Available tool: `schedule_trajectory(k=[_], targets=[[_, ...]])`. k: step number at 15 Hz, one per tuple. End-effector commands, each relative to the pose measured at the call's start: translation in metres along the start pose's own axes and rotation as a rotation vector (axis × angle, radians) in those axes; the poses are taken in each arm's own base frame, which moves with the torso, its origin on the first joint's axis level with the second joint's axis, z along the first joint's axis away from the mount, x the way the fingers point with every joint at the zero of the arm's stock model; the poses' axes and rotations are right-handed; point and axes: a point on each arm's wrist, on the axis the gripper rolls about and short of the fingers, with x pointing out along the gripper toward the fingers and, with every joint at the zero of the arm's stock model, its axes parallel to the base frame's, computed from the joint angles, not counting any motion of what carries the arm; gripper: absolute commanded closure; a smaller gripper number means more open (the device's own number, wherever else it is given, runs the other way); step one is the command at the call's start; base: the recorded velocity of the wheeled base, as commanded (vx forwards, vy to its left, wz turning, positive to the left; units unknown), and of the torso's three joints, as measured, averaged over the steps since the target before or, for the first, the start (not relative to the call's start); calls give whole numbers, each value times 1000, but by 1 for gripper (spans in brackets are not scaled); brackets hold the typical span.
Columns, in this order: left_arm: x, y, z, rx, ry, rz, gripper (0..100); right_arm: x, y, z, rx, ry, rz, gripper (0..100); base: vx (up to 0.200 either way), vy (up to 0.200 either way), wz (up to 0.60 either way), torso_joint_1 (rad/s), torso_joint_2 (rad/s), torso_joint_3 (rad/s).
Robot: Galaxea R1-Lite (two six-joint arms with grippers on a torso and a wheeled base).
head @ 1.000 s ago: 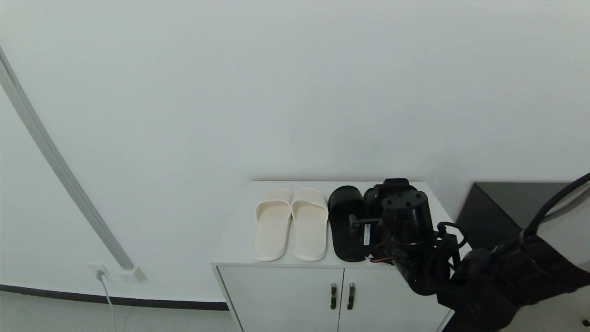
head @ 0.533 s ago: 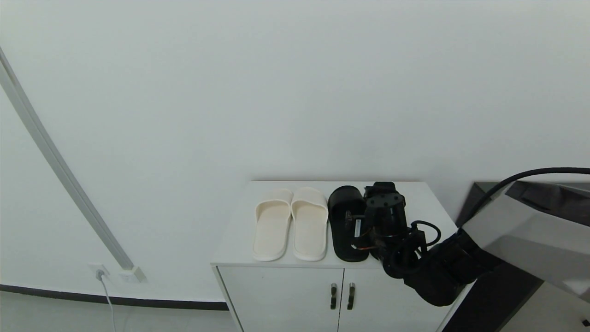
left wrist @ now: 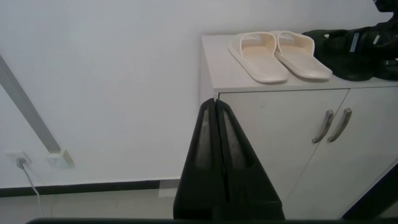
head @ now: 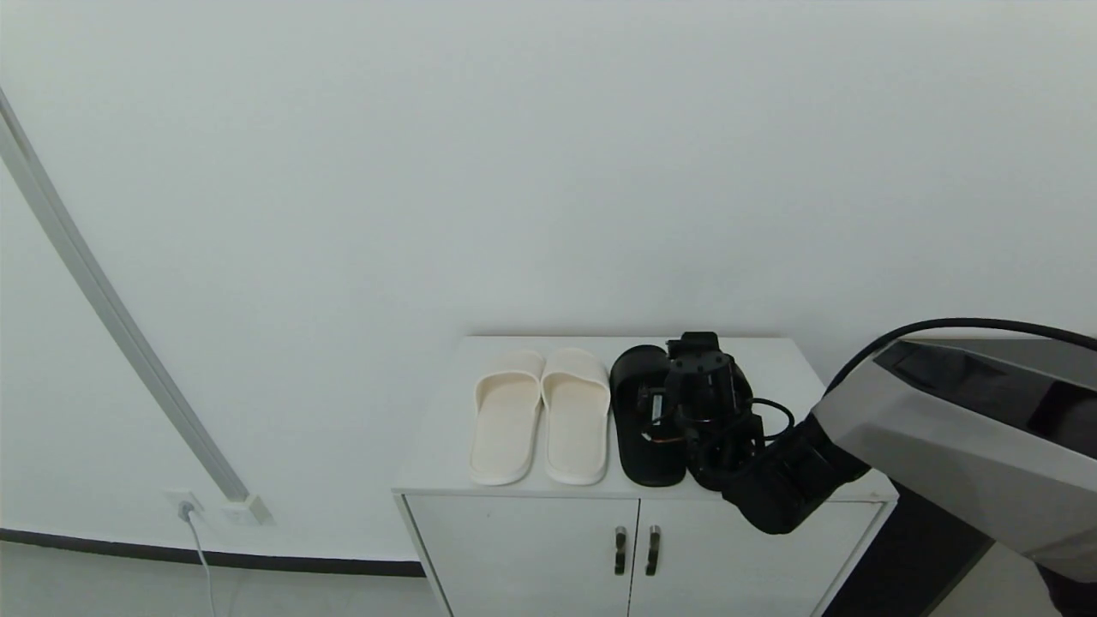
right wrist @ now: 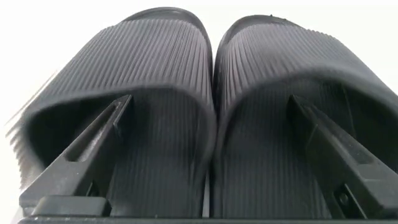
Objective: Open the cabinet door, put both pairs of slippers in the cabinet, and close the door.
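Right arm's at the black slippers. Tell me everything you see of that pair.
The black slippers are a matte, rubbery-looking pair with ribbed straps. They lie flat side by side, touching, toes to the wall, on the white cabinet top, to the right of the cream slippers. The right gripper is open, one finger at each strap opening; whether it touches them I cannot tell.

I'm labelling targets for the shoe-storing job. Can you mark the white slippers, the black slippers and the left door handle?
white slippers (head: pixel 576 420): head view, footbed of the slipper beside the black pair.
black slippers (right wrist: pixel 155 81): right wrist view, ribbed strap of one slipper.
left door handle (head: pixel 620 549): head view, middle of the bar.
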Motion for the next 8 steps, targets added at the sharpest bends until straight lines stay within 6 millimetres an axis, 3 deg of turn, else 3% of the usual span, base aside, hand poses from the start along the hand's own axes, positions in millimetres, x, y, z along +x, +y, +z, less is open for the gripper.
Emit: schedule_trajectory(k=[1, 3, 4, 8], targets=[[0, 0, 0, 0, 1, 0, 100, 11, -3, 0, 5, -8, -15, 0, 0, 0, 0, 0, 0, 0], [0, 0, 0, 0, 1, 0, 100, 13, -4, -1, -3, -8, -18, 0, 0, 0, 0, 0, 0, 0], [0, 0, 0, 0, 1, 0, 100, 15, -4, -2, -7, -7, -19, 100, 0, 0, 0, 0, 0, 0], [0, 0, 0, 0, 1, 0, 100, 17, -4, -3, -5, -8, -23, 100, 0, 0, 0, 0, 0, 0]])
